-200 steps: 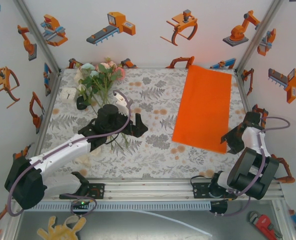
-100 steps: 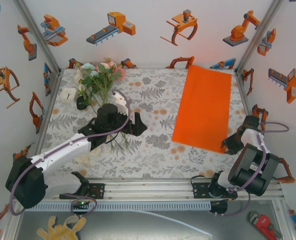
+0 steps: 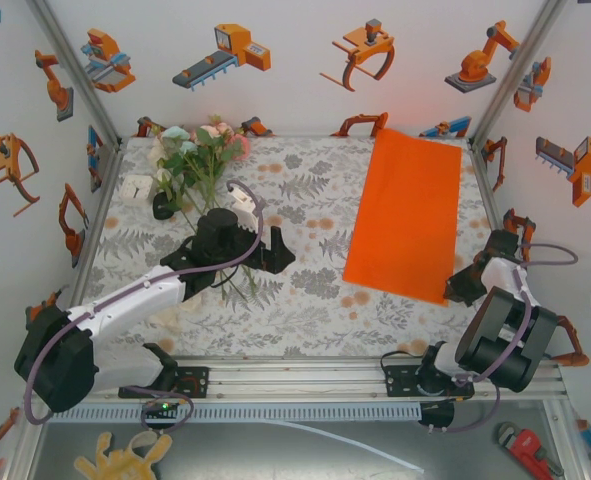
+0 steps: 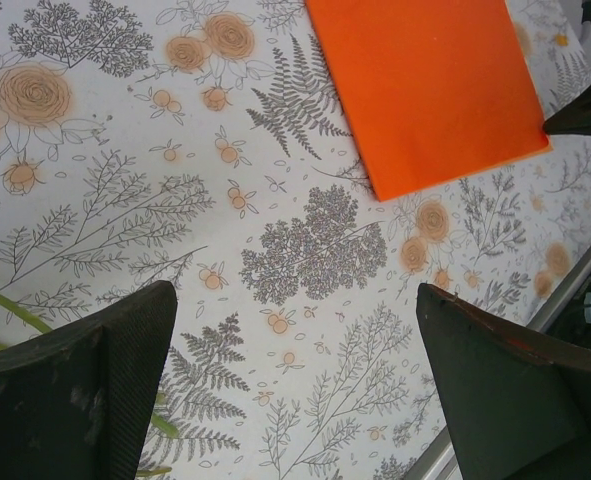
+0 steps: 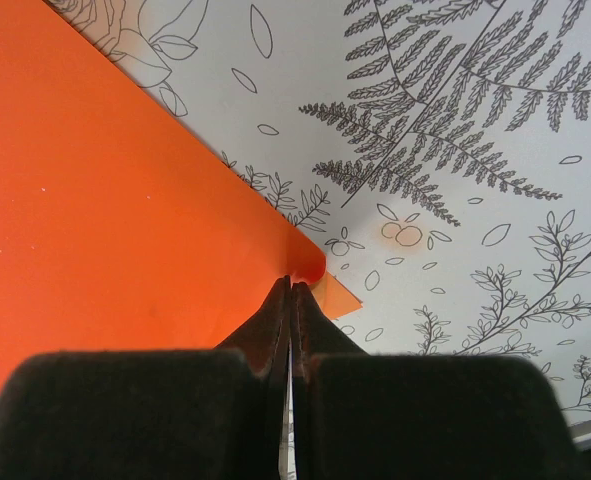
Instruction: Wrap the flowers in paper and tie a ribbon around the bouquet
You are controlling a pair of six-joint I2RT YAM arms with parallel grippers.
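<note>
The right gripper (image 5: 290, 288) pinches the near right corner of the paper (image 3: 405, 210), jaws pressed together, the corner buckled upward. The sheet lies flat at far right, its right edge near the wall (image 3: 535, 200). The left gripper (image 3: 237, 260) hangs spread wide over the stems of the flowers (image 3: 200, 155) at far left. Open cloth (image 3: 310, 290) lies between.

I see wide bare lane down middle of tablecloth (image 3: 305, 230), between flowers (image 3: 200, 155) and paper (image 3: 405, 215). Far-left corner crowded: blooms, stems running under left gripper (image 4: 295, 390), small white block (image 3: 135, 187) near left wall. Left arm (image 3: 125, 300) crosses near-left quarter. Right gripper (image 5: 290, 300), pinching paper's near corner, sits close to right wall (image 3: 535, 200); I find little room there.
</note>
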